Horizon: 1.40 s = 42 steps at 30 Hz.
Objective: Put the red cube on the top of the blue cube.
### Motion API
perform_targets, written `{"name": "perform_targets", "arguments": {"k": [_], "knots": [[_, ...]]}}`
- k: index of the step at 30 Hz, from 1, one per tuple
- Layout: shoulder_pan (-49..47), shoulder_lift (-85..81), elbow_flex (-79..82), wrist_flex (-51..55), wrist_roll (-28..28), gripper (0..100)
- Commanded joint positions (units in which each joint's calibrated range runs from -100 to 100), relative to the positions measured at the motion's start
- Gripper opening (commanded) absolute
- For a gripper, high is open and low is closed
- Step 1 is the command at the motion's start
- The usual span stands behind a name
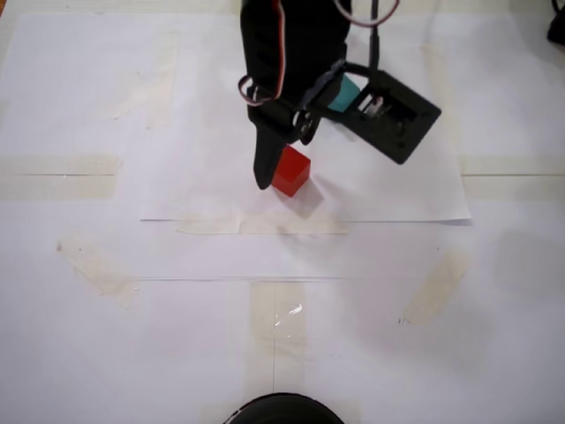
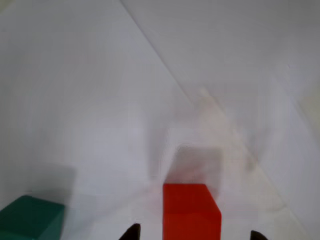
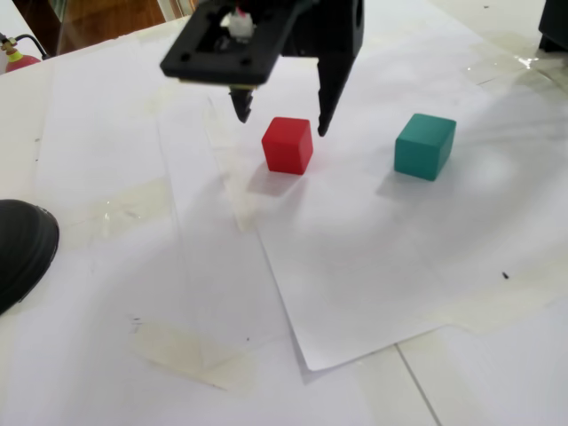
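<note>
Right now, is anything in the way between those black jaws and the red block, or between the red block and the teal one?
Nothing visible. The gripper hangs open just above the red cube, its jaws straddling it. Between it and the blue cube lies only bare white paper.

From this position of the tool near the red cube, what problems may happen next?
1. The tool is open and straddles the red cube, and the cube looks squared up with the fingers. Closing should press on its flat sides, but it could still twist or slip out.
2. In a fixed view the fingertips seem above the paper, so the grip may catch only the cube's upper part.
3. The teal cube stands apart and close by; a low carry could knock it.
</note>
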Motion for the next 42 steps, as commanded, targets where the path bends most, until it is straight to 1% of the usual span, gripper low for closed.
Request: {"name": "perform_targets", "arguments": {"k": [1, 28, 31, 36, 42], "knots": [[-0.36, 0.06, 0.04, -1.86, -0.59, 31], [0.24, 4.52, 0.58, -5.29, -0.59, 30], [0.24, 4.44, 0.58, -5.37, -0.54, 28], [0.32, 4.44, 0.58, -5.61, -0.24, 20], [0.47, 4.27, 1.13, -5.69, 0.00, 17]]}}
